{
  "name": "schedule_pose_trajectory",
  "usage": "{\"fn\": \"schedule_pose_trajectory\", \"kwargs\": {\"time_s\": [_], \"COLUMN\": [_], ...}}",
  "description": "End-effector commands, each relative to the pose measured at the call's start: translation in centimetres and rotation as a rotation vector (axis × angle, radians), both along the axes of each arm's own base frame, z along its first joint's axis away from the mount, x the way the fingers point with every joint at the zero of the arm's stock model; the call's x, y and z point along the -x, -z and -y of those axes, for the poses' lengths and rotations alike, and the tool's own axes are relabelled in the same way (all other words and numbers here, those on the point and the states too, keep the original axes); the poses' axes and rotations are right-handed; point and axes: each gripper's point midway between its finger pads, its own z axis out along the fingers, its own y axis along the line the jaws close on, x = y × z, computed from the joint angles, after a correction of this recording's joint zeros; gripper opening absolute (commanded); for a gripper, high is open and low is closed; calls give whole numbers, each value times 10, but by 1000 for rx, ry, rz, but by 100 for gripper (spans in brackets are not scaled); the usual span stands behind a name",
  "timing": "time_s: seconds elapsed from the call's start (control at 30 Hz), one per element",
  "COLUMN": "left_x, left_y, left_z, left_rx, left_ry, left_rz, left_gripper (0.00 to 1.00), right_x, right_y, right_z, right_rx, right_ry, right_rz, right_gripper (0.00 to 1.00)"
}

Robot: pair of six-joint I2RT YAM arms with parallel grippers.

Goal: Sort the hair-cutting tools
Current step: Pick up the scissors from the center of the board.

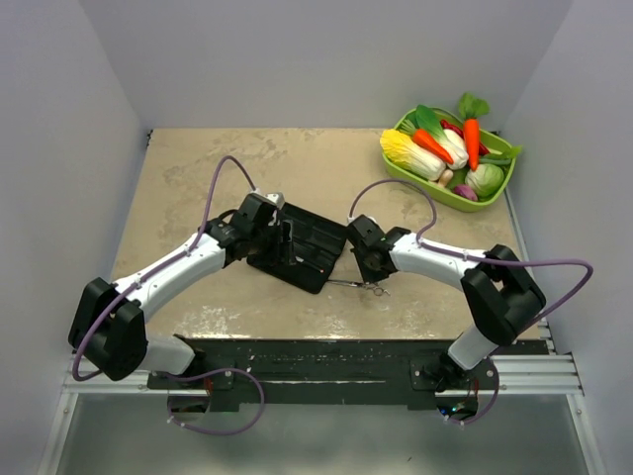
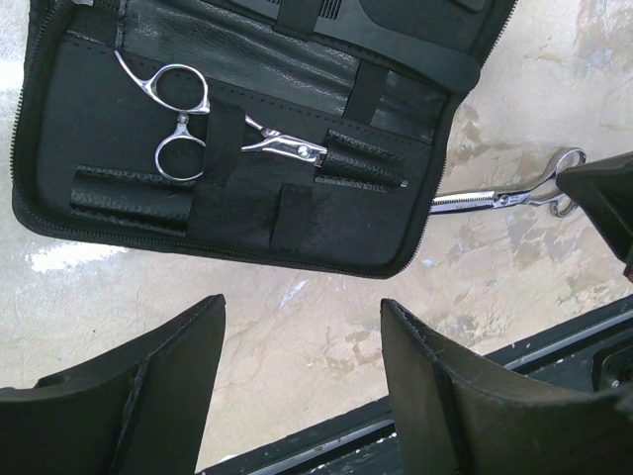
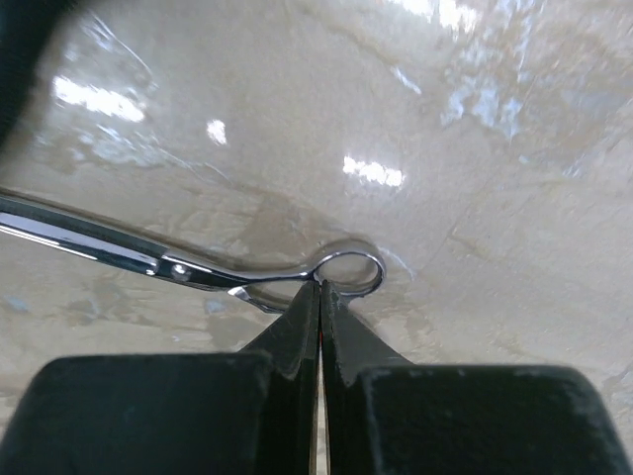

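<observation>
Right gripper: nearest the right wrist camera. Its jaws are pressed together with no gap. The tips touch a ring handle of the loose scissors; whether they nip its rim cannot be told.
Loose scissors: silver, lying flat on the table just off the case's corner on the right arm's side. The blades point toward the case, the rings toward the right gripper.
Left gripper: jaws spread wide with nothing between them. It hovers over bare table just beside the case's near edge.
Case: black, open flat at mid-table between the two arms, with straps and pockets inside.
Cased scissors: silver, lying on the case's inner panel. The rings are on the left in the left wrist view and the blades run under an elastic strap toward a pocket.
Comb: a toothed black strip under a strap at the case's far edge, mostly cut off by the frame.
Basket: green, in the far right corner, full of toy vegetables, well apart from the case.
</observation>
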Motion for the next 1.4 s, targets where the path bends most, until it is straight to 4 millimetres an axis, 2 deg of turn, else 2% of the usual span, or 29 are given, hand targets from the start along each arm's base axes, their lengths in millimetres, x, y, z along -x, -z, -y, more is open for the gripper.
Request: {"fn": "schedule_pose_trajectory", "kwargs": {"time_s": [0.0, 0.07, 0.13, 0.17, 0.23, 0.33, 0.37, 0.4, 0.57, 0.67, 0.77, 0.97, 1.1, 1.37], "left_x": [-10, -10, -10, -11, -10, -8, -8, -7, -2, -1, 0, -2, -4, -5], "left_y": [-12, -12, -12, -12, -11, -9, -10, -8, -7, -7, -8, -9, -11, -14], "left_z": [9, 9, 8, 8, 8, 8, 8, 7, 5, 3, 2, 3, 5, 7], "left_rx": [43, 42, 41, 41, 42, 44, 47, 46, 45, 41, 35, 34, 31, 27], "left_ry": [9, 10, 10, 11, 12, 13, 9, 9, 8, 5, 5, 8, 16, 38], "left_rz": [42, 43, 43, 45, 43, 40, 41, 38, 33, 32, 32, 29, 26, 20], "left_gripper": [69, 69, 69, 69, 69, 69, 69, 69, 69, 69, 69, 69, 69, 69], "right_x": [10, 3, -9, -12, -21, -21, -16, -14, 2, 9, 13, 20, 14, 10], "right_y": [6, -5, -31, -42, -66, -79, -74, -75, -62, -62, -53, -34, -21, -3], "right_z": [10, 3, -13, -19, -30, -39, -36, -42, -49, -63, -62, -65, -54, -47], "right_rx": [13, -16, -78, -92, -131, -126, -91, -104, -62, -105, -52, -18, 55, 96], "right_ry": [54, 25, -25, -71, -119, -233, -282, -326, -538, -599, -648, -677, -637, -629], "right_rz": [-17, 15, 74, 92, 135, 111, 72, 49, -34, -48, -45, -69, -78, -71], "right_gripper": [0, 0, 2, 18, 23, 26, 25, 26, 34, 33, 32, 38, 39, 41]}}
